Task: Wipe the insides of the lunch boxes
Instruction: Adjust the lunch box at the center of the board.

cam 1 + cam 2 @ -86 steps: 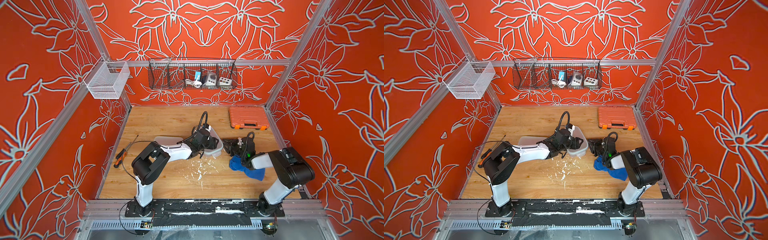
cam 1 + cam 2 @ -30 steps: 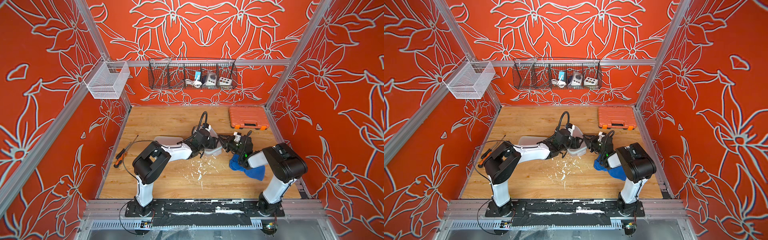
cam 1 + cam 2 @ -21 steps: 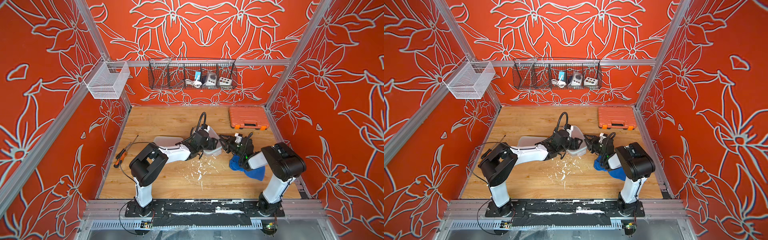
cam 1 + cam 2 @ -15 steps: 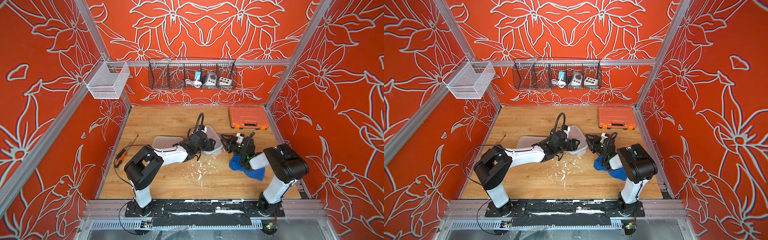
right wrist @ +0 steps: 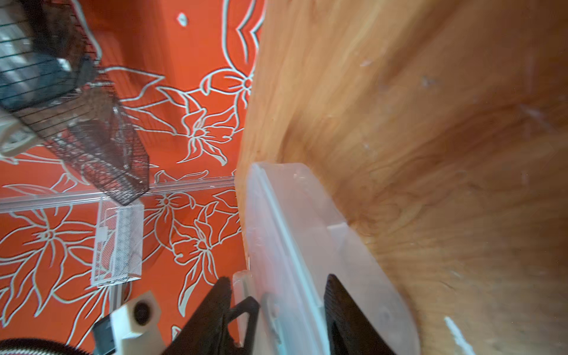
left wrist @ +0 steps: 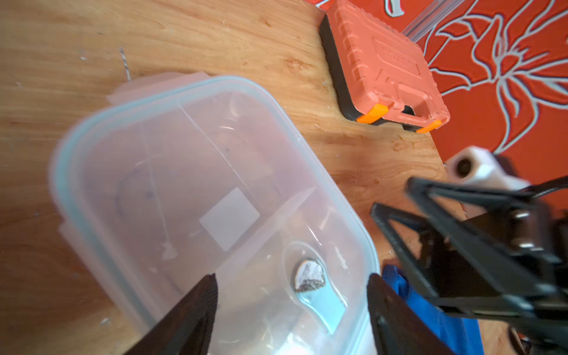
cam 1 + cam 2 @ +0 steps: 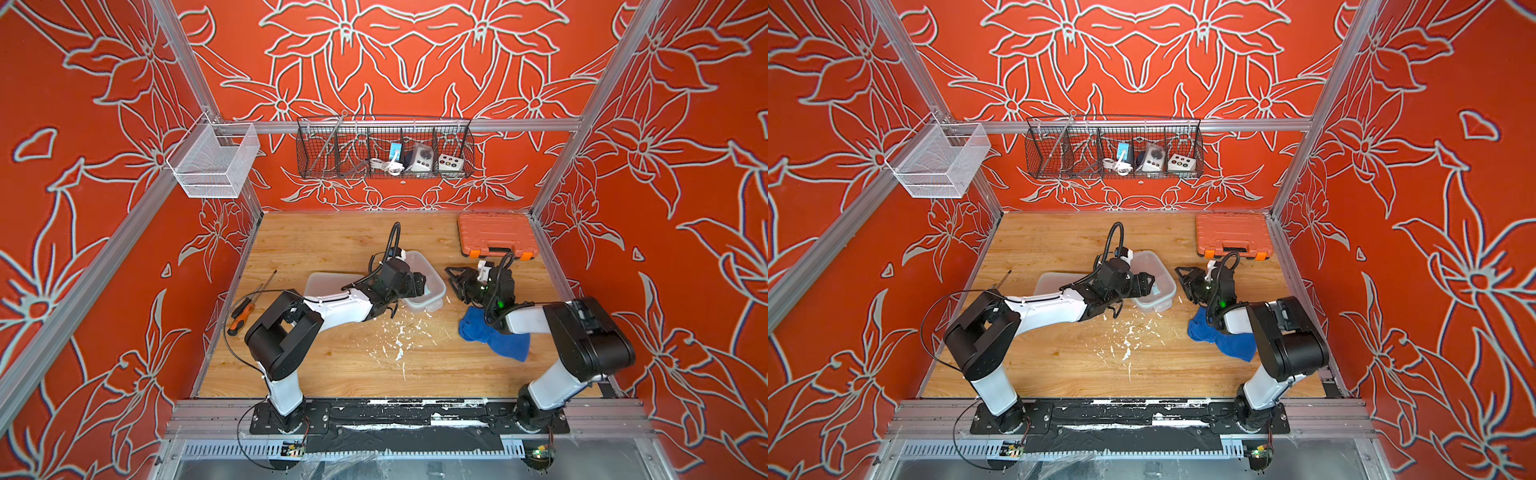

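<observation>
Wood-grain tabletop [image 7: 332, 241], flecked with white crumbs [image 7: 399, 336], orange floral walls [image 7: 415, 62] around. Now the divided lunch box [image 6: 172, 159]: translucent plastic, rounded corners, bluish rim, white square label on its floor. It sits right under the left claw [image 6: 290, 279], jaws gaping wide over its near corner, clamping nothing. Over to the right claw [image 7: 452, 284], arm stretched low, just beside the box's opposite wall, jaws partly apart, empty; crumpled blue cloth [image 7: 490, 336] behind it under the forearm. And the lunch box's lid lies beneath the left forearm.
</observation>
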You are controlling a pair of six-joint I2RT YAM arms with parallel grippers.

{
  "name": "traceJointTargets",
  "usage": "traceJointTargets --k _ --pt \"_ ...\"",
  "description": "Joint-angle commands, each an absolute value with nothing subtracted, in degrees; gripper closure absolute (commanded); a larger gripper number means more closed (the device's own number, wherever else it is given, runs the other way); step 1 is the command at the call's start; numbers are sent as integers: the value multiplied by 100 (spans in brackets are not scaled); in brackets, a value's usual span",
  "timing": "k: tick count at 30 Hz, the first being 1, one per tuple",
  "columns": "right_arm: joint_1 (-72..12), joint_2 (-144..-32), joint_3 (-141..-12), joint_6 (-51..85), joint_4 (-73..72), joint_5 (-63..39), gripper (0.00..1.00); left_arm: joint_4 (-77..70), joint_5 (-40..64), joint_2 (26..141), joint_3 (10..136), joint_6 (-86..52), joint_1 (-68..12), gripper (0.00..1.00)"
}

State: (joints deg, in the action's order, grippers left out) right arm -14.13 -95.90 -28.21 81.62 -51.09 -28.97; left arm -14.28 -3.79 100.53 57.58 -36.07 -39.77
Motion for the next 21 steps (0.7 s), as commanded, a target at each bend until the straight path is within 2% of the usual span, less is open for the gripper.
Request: traceJointTargets --k 1,9,21 --pt "-1399 -9874 -2841 8295 -5605 -3067 49 -871 -483 9987 5651 -3678 -3929 21" --pt "-1458 -9837 -2725 8517 -5858 -3189 49 -947 -354 10129 5667 -3722 -3920 20" --pt "-1843 -10362 -2399 9305 -7118 -2956 52 -809 -404 10152 5647 -3591 -3920 20"
